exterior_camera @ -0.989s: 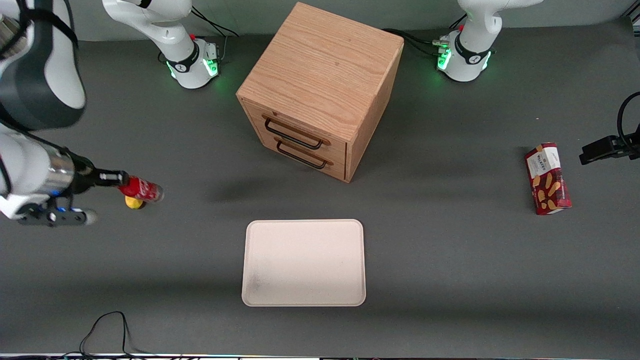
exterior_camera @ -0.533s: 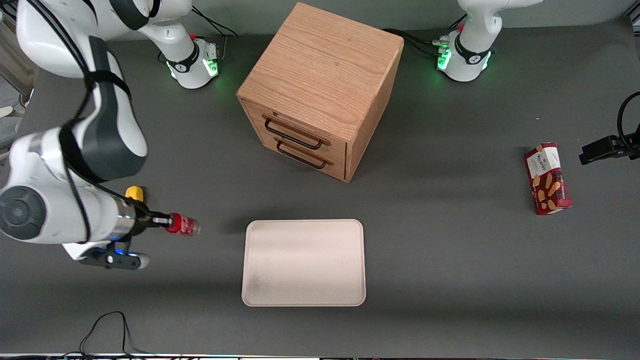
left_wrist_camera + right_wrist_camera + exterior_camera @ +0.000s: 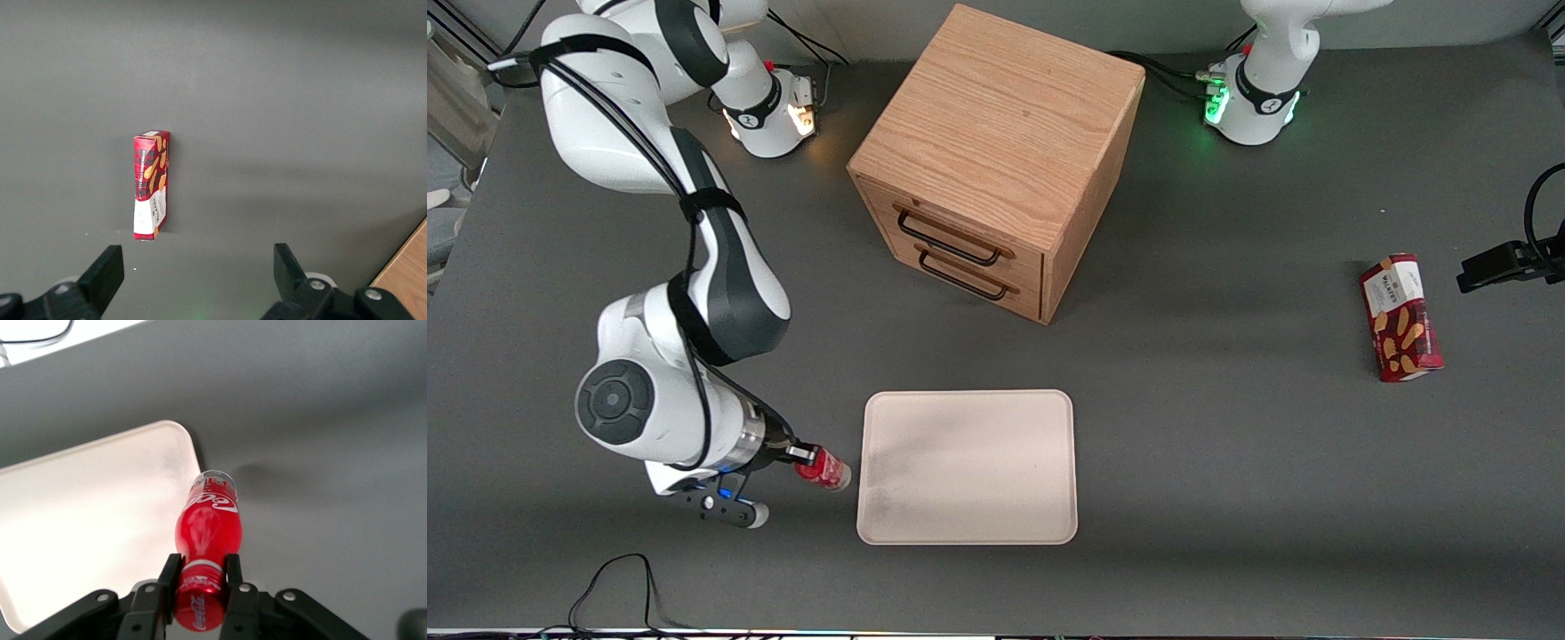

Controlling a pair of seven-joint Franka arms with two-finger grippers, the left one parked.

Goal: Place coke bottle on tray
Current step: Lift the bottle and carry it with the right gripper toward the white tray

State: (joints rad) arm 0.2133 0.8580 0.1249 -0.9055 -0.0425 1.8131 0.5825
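Item: small slim red coke bottle [image 3: 824, 469] [image 3: 207, 531] with red cap, white lettering and clear base. It is held by its neck and cap, raised above the grey table [image 3: 1227, 462], just beside the tray's edge at the working arm's end, with no contact between them visible. The base is tilted toward the tray.

Item: black two-finger gripper [image 3: 799, 455] [image 3: 201, 577] of the white right arm. Its fingers [image 3: 233, 572] are seen clamped on the bottle's neck from both sides.

Item: flat rectangular cream tray [image 3: 967, 524] [image 3: 80, 463] with rounded corners and low rim. It is laid on the table, nearer to the front camera than the drawer unit.

Item: light wooden two-drawer cabinet [image 3: 996, 151] with dark wire handles.

Item: red biscuit box [image 3: 1400, 317] [image 3: 151, 185], laid flat toward the parked arm's end of the table, well apart from the tray.
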